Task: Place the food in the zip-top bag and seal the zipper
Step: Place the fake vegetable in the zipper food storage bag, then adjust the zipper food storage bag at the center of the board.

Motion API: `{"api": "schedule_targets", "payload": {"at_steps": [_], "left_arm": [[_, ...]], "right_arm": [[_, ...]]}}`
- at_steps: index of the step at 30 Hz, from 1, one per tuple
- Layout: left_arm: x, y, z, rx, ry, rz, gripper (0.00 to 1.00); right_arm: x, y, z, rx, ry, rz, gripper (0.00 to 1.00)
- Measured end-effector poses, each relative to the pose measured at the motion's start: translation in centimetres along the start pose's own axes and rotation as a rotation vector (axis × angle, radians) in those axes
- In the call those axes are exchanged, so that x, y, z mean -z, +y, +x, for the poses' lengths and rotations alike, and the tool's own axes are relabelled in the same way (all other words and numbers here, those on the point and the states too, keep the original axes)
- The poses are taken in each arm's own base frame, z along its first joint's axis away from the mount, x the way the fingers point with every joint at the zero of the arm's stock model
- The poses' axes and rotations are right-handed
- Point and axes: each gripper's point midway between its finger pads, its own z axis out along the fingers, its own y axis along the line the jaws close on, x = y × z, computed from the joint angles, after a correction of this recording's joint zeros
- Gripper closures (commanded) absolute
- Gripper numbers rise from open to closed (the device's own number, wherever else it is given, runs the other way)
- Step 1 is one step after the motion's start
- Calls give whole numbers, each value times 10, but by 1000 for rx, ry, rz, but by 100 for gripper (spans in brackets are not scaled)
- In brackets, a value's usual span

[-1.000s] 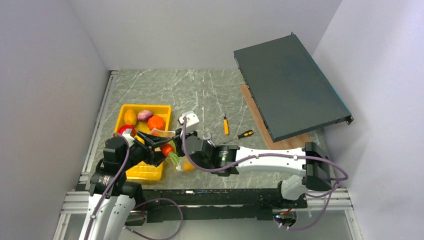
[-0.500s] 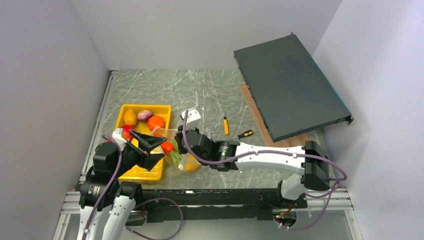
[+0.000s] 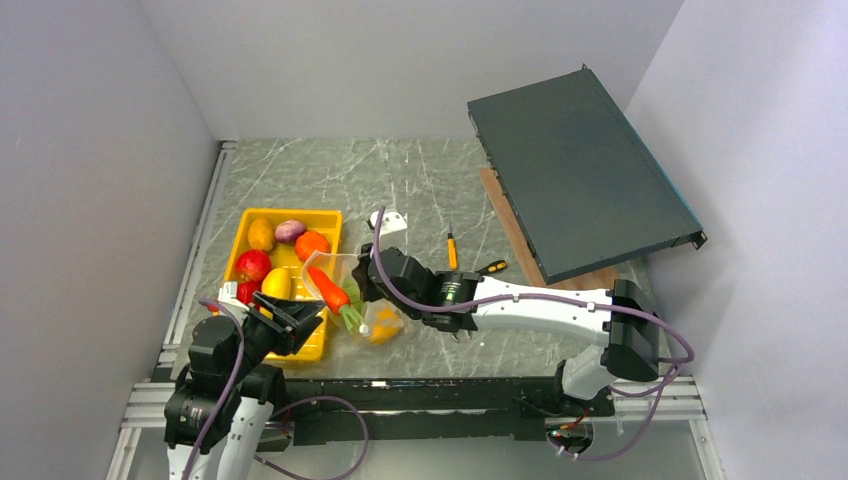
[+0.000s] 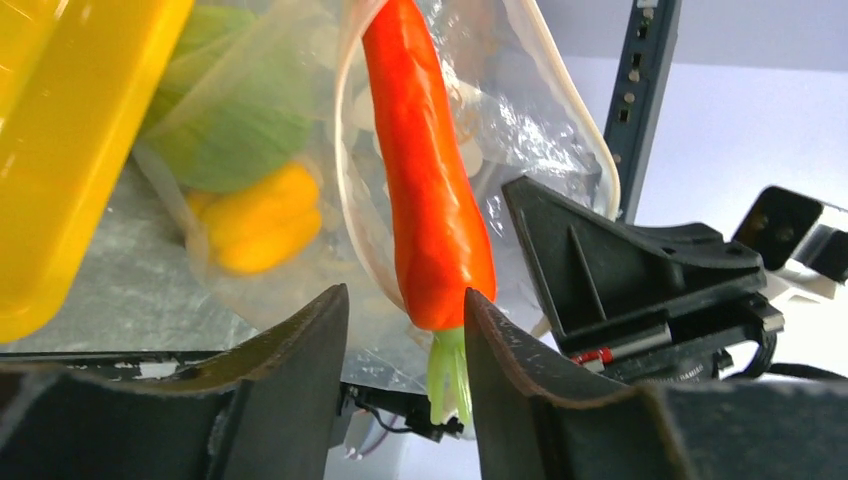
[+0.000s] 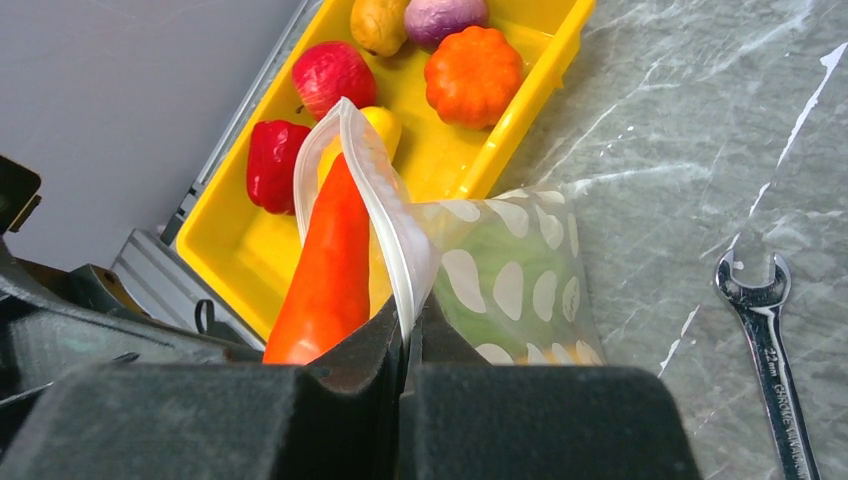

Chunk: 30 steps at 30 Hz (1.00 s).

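Observation:
The clear zip-top bag (image 3: pixel 372 318) with white dots (image 5: pixel 510 285) lies beside the yellow tray. A green cabbage (image 4: pixel 225 130) and a yellow pepper (image 4: pixel 262 218) are inside it. The orange carrot (image 3: pixel 328 289) leans in the bag's open mouth, tip inward, its green stem end sticking out (image 4: pixel 448 372). My right gripper (image 5: pixel 410 335) is shut on the bag's white zipper rim (image 5: pixel 385 205) and holds the mouth up. My left gripper (image 3: pixel 292 322) is open, drawn back from the carrot (image 4: pixel 432 200); its fingers (image 4: pixel 300 370) flank the stem without holding it.
The yellow tray (image 3: pixel 297 345) holds a red apple (image 5: pixel 335 75), a red pepper (image 5: pixel 270 165), an orange pumpkin (image 5: pixel 475 70), and purple and yellow pieces. A steel wrench (image 5: pixel 772 345) lies right of the bag. Two screwdrivers (image 3: pixel 451 250) and a tilted dark panel (image 3: pixel 575 170) are farther right.
My left gripper has let go of the carrot and pulled back toward the near left. The carrot now rests in the bag's mouth. My right gripper still holds the rim.

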Motion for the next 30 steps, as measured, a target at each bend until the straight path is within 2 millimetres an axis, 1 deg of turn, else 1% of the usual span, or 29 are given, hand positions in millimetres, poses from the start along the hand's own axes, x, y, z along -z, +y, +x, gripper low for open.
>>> {"api": "schedule_targets", "payload": {"at_steps": [2, 5, 8, 11, 16, 22, 25, 30], "left_arm": [[0, 2, -4, -6, -26, -11, 54], [-3, 5, -9, -14, -51, -27, 62], [-8, 8, -11, -9, -45, -64, 64], [-13, 10, -13, -3, -43, -89, 64], [-23, 11, -16, -3, -49, -73, 65], [-43, 26, -16, 19, -20, -104, 68], [-48, 29, -16, 26, -10, -115, 73], [-54, 21, -16, 17, 2, -81, 84]], "right_arm": [[1, 1, 0, -2, 0, -3, 100], [2, 1, -2, -6, -3, -6, 100], [4, 2, -5, -11, -6, -12, 100], [5, 3, -5, -14, -6, -14, 100], [4, 3, -5, -19, -4, -16, 100], [4, 3, -5, -28, 0, -20, 100], [4, 3, -5, -29, 1, -21, 100], [4, 3, -5, -32, 1, -21, 100]]}}
